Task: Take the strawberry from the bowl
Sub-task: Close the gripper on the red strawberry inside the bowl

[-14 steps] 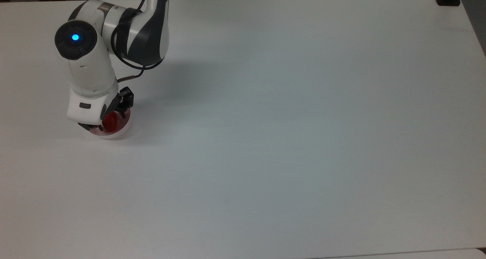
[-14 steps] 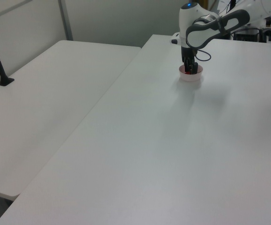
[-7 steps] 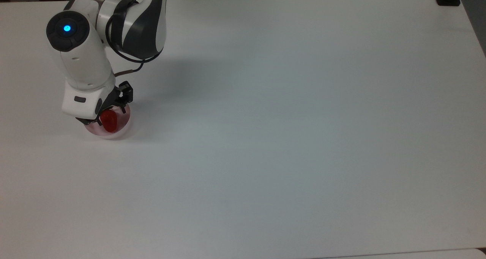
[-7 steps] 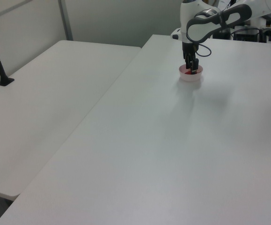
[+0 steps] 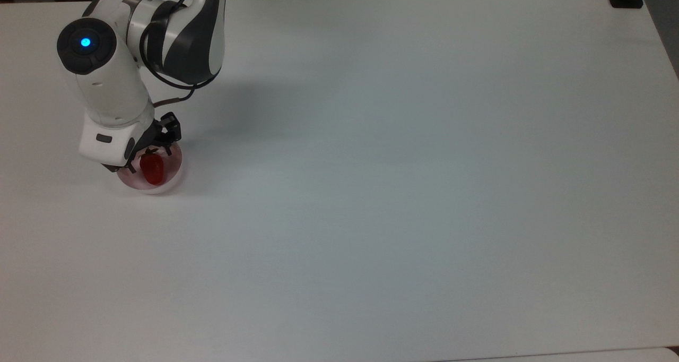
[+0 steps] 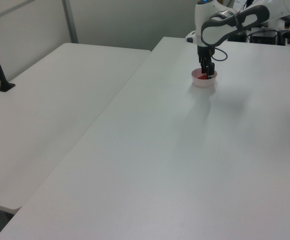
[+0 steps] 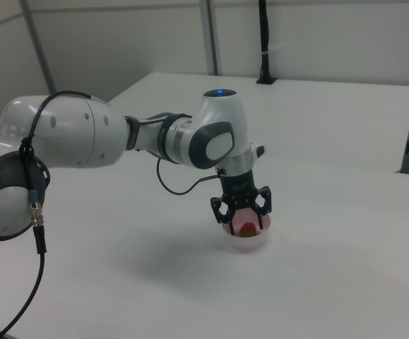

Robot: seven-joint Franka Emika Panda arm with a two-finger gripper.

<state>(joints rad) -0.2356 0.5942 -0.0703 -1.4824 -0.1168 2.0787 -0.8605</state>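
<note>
The white table (image 5: 403, 181) stretched wide and bare around me, with a second white table (image 6: 49, 100) beside it on the left view's left and pale partition walls behind. I hung over the pale pink bowl (image 5: 168, 182), which sat near the top view's left edge, my arm (image 7: 105, 141) reaching in from the far side of the table in that view. My gripper (image 7: 241, 215) pointed straight down, its dark fingers (image 7: 263, 200) spread apart on either side of the bowl's mouth, jaws open and closed on nothing. The strawberry (image 5: 152, 169) lay inside the bowl, red and glossy, just below my fingertips; in the right view it showed between my two fingers. Whether I touched it I could not tell.
</note>
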